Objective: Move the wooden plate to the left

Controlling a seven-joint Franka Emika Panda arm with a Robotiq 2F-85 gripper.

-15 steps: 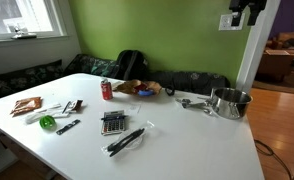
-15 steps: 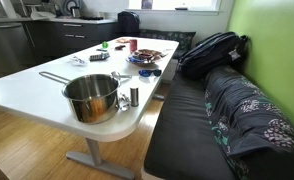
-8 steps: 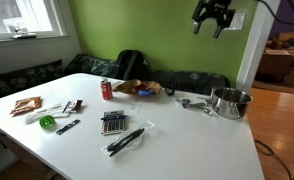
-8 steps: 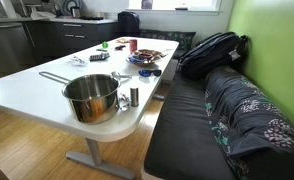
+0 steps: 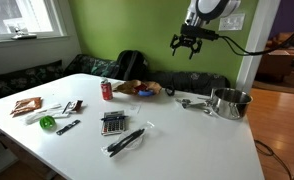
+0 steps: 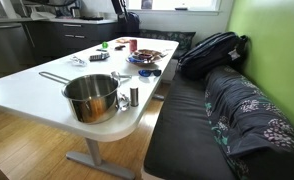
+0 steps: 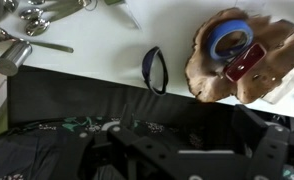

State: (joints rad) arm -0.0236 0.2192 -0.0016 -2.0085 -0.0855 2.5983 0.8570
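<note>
Gripper [image 5: 187,44] was held high above the table [image 5: 187,140], fingers spread apart, nothing grasped. The plate [image 5: 135,89] was seen at the table's far edge, near a red can [image 5: 106,89] and well apart from the pot [image 5: 229,102]. A blue tape roll [image 7: 230,40] was laid on it.
</note>
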